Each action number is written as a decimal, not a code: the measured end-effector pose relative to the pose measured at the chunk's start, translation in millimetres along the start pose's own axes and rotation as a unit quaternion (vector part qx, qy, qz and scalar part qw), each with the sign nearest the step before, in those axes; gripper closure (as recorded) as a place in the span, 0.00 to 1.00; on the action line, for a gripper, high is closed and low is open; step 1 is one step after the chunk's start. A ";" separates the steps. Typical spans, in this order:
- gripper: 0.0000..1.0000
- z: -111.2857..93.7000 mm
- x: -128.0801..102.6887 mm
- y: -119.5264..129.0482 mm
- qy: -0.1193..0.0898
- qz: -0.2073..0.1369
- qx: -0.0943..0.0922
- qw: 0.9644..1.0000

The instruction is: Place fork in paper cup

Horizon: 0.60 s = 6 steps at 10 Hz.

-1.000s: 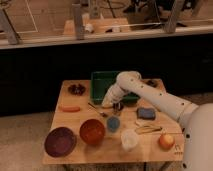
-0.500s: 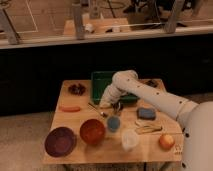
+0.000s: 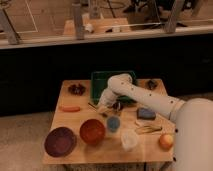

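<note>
The fork [image 3: 94,106] is a thin sliver lying on the wooden table [image 3: 70,120], just in front of the green tray [image 3: 100,80]. My gripper [image 3: 103,105] hangs at the end of the white arm right beside the fork's right end, low over the table. I cannot tell whether it touches the fork. The white paper cup [image 3: 129,140] stands upright near the table's front edge, to the right of and nearer than the gripper, with the blue cup [image 3: 114,123] between them.
An orange bowl [image 3: 92,131] and a maroon bowl [image 3: 60,141] sit at the front left, and a carrot-like orange piece [image 3: 69,108] lies at the left. A blue sponge [image 3: 146,113], a pale utensil [image 3: 148,130] and an orange fruit [image 3: 165,141] occupy the right side.
The gripper has shifted slightly left and lower, towards the fork on the table. The cups and bowls have not moved.
</note>
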 end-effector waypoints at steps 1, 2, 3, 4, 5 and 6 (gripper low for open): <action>0.20 6.9 -0.2 1.5 0.004 0.001 -0.003 1.000; 0.20 12.7 -0.1 3.2 0.009 0.002 -0.006 1.000; 0.20 16.5 1.0 4.3 0.013 0.004 -0.007 1.000; 0.20 19.7 2.7 5.3 0.018 0.005 -0.008 1.000; 0.23 23.3 2.9 6.4 0.023 0.005 -0.011 1.000; 0.34 28.6 2.4 8.3 0.028 0.004 -0.015 0.999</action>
